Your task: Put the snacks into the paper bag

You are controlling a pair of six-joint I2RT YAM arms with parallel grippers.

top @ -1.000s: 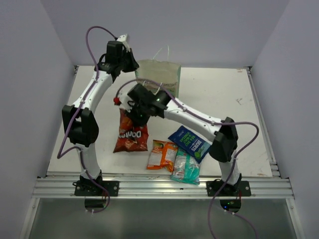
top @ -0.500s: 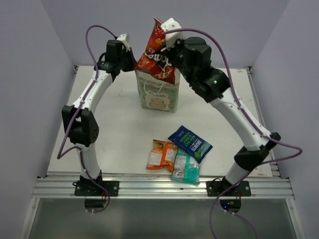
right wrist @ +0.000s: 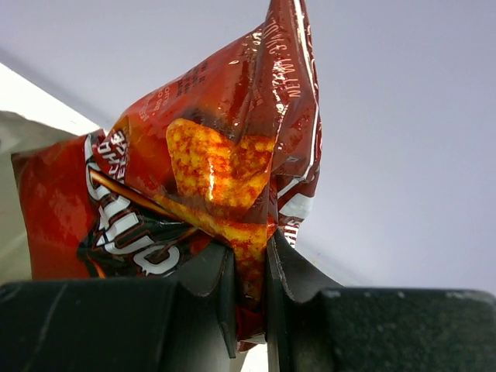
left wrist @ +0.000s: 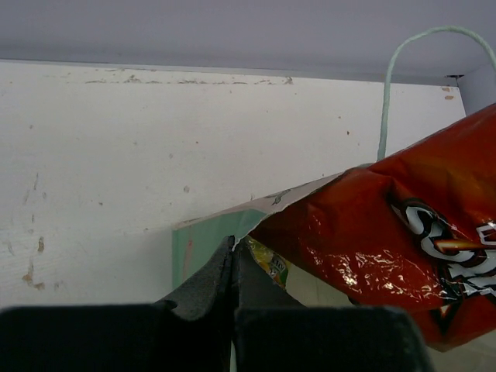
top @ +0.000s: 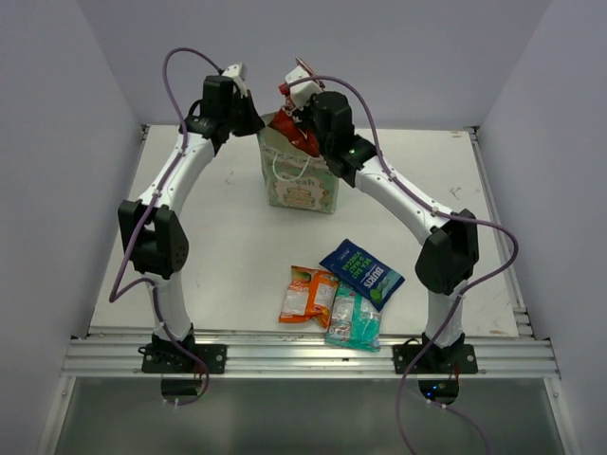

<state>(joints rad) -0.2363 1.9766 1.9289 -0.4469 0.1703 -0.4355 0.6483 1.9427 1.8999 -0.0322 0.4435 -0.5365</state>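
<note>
The paper bag (top: 302, 182) stands upright at the back middle of the table. My left gripper (top: 254, 128) is shut on its left rim (left wrist: 294, 194) and its jaws (left wrist: 232, 246) pinch the paper edge. My right gripper (top: 298, 135) is shut on the side of the red Doritos bag (top: 283, 123), which hangs partly inside the bag's mouth (right wrist: 209, 155) (left wrist: 387, 232). The green-yellow packet (left wrist: 268, 262) shows inside the bag. The orange-white packet (top: 308, 294), the dark blue packet (top: 361, 272) and the teal-white packet (top: 353, 320) lie on the table near the front.
A white string handle (left wrist: 385, 101) arches above the bag's rim. The three loose packets lie close together between the arm bases. Walls enclose the white table (top: 190, 275) on the left, right and back.
My right gripper lifted the Doritos bag from the table, raised it high over the paper bag, then lowered it into the bag's mouth. The left gripper stayed on the rim.
</note>
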